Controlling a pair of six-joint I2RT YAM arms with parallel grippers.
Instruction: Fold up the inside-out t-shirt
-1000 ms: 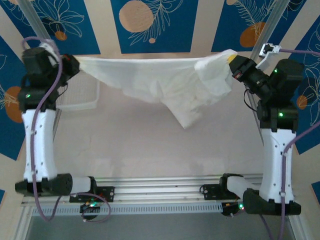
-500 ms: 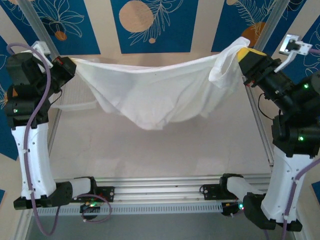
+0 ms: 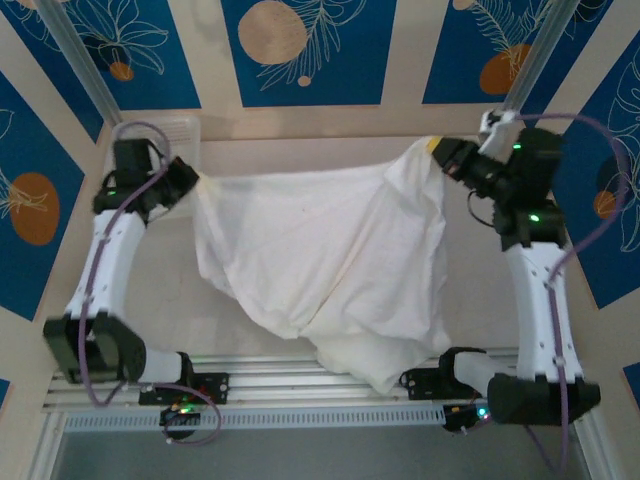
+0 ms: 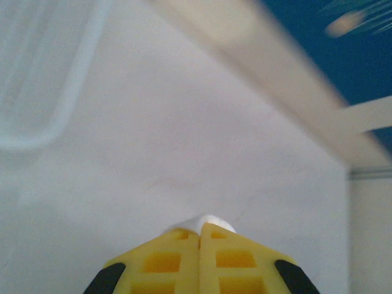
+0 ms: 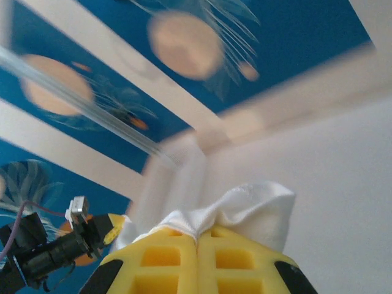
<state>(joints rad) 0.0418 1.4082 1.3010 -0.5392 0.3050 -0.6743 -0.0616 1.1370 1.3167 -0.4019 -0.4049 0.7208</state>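
The white t-shirt (image 3: 320,260) hangs stretched between the two arms, held by its far edge at two points. The left gripper (image 3: 188,186) pinches the left end of that edge. In the left wrist view its jaws are pressed together with only a small tuft of white cloth poking out between them. The right gripper (image 3: 443,158) holds the right end a little farther back. In the right wrist view its jaws are likewise closed tight, on a thicker bunch of fabric.

From that held edge the shirt slopes down toward the near side. Its middle sags in deep wrinkles onto the table (image 3: 160,290), and a rumpled lobe at the near right spills over the aluminium rail (image 3: 270,365) between the arm bases. A white mesh basket (image 3: 178,132) sits at the far left corner, behind the left arm and apart from the cloth.

As for progress, the task looks to be at its opening stage. The shirt is picked up and spread wide, but no fold can be seen and the cloth lies neither flat nor square. It seems the shirt has yet to be laid out smooth on the table, with the overhanging part drawn back from the rail. Every fold remains to be made after that.
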